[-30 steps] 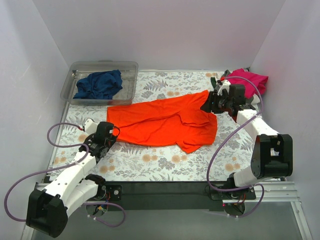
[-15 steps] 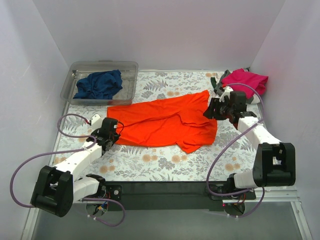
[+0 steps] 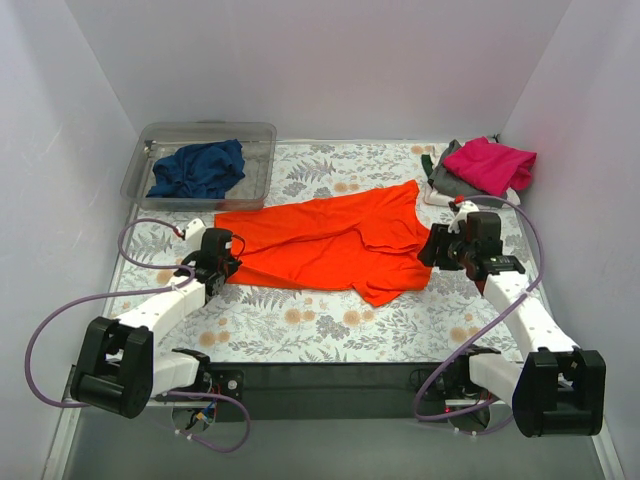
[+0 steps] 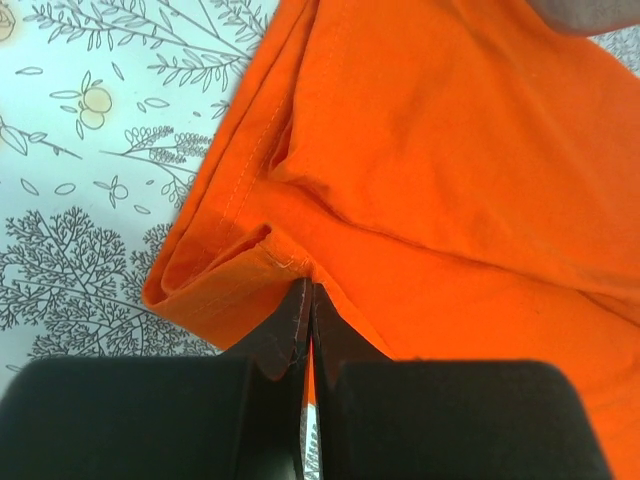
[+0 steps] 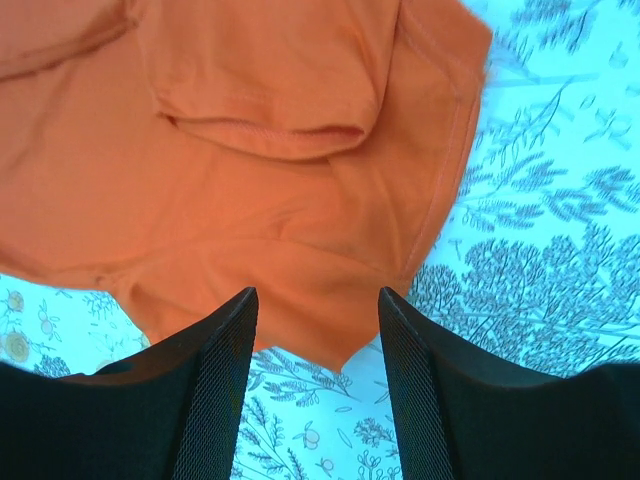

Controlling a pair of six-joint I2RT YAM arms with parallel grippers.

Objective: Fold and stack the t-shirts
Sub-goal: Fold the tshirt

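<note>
– As things stand now, what has changed?
– Left end effector (image 3: 230, 263) has reached the bright orange-red cloth t-shirt (image 3: 330, 240) spread on the floral-patterned desk (image 3: 340, 320) and is clamped on its left hem. Right end effector (image 3: 432, 252) has drawn back to the shirt's near right edge, fingers apart. Folding seems ready to begin.
– Counts?
– Five t-shirts: one navy blue shirt (image 3: 200, 168) in one clear plastic tub (image 3: 210, 126), the orange one, one magenta-pink shirt (image 3: 492, 165) lying on one grey shirt (image 3: 450, 185) over one white shirt, far right. Two end effectors.
</note>
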